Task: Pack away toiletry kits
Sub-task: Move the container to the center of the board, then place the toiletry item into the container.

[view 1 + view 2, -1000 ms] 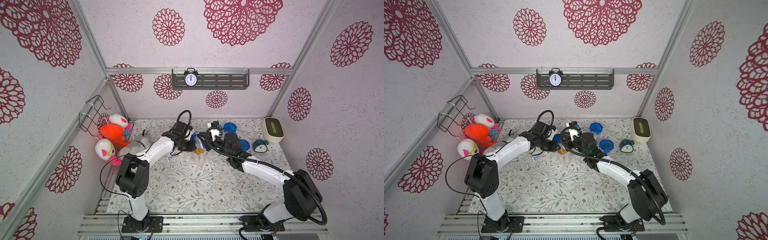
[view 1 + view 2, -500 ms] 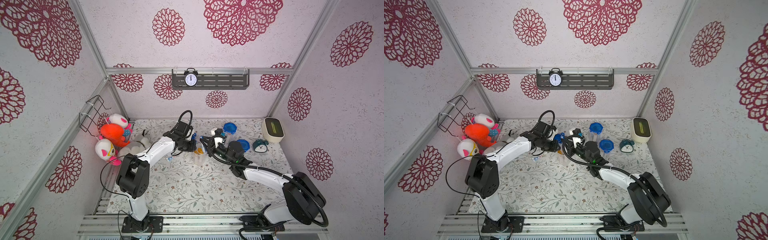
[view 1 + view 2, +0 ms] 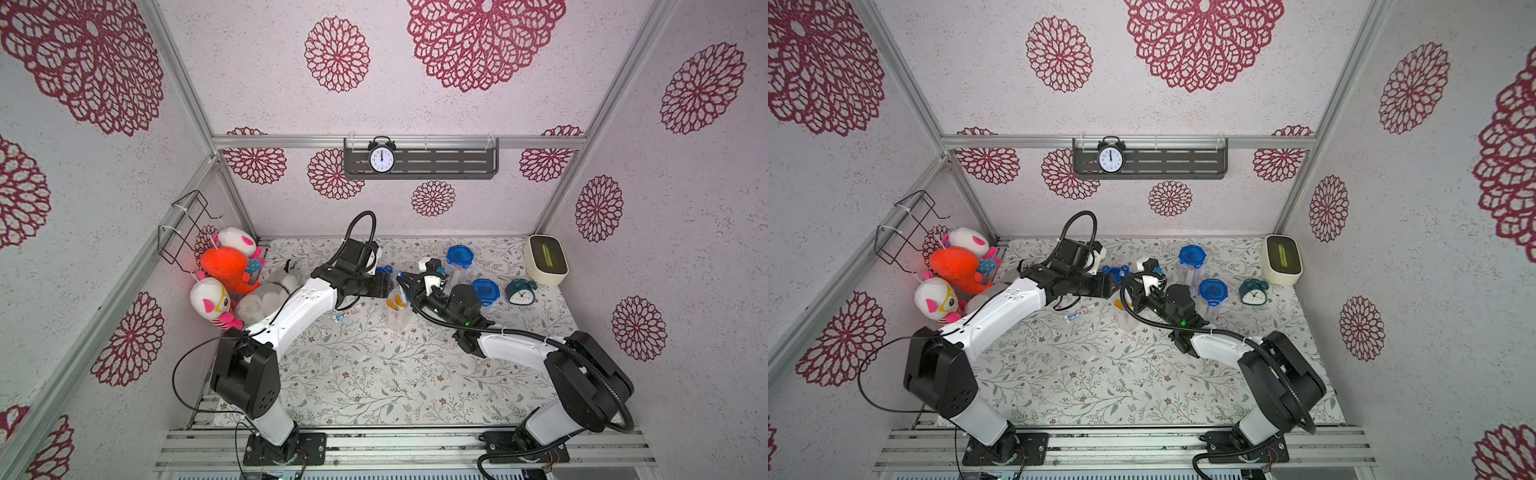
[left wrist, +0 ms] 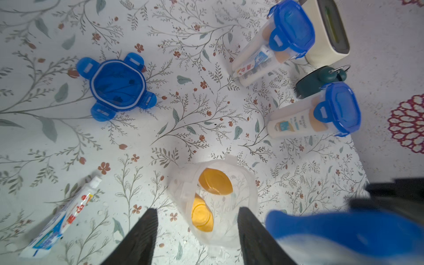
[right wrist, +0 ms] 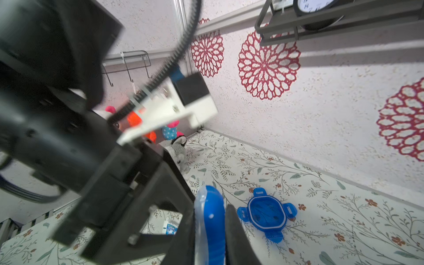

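Note:
An open clear jar point(image 4: 250, 183) stands mid-table with two orange-capped white bottles point(image 4: 215, 181) inside. My left gripper point(image 4: 197, 210) hangs open over it, one finger on each side of the jar and not gripping. My right gripper point(image 5: 210, 207) is shut on a blue toothbrush point(image 5: 210, 220), held close beside the jar point(image 3: 397, 311). The jar's blue four-tab lid point(image 4: 117, 86) lies loose on the table behind it. A white toothpaste tube point(image 4: 64, 215) lies flat to the jar's left. Two closed jars with blue lids point(image 4: 275, 43) point(image 4: 321, 114) stand at the back right.
A teal alarm clock point(image 3: 519, 291) and a cream box point(image 3: 545, 259) sit at the back right beside the closed jars. Plush toys point(image 3: 226, 270) are piled at the left wall under a wire rack. A black wall shelf point(image 3: 436, 164) carries a clock.
My left gripper has opened above the open jar. My right gripper, still holding the toothbrush, has come down a little beside the jar.

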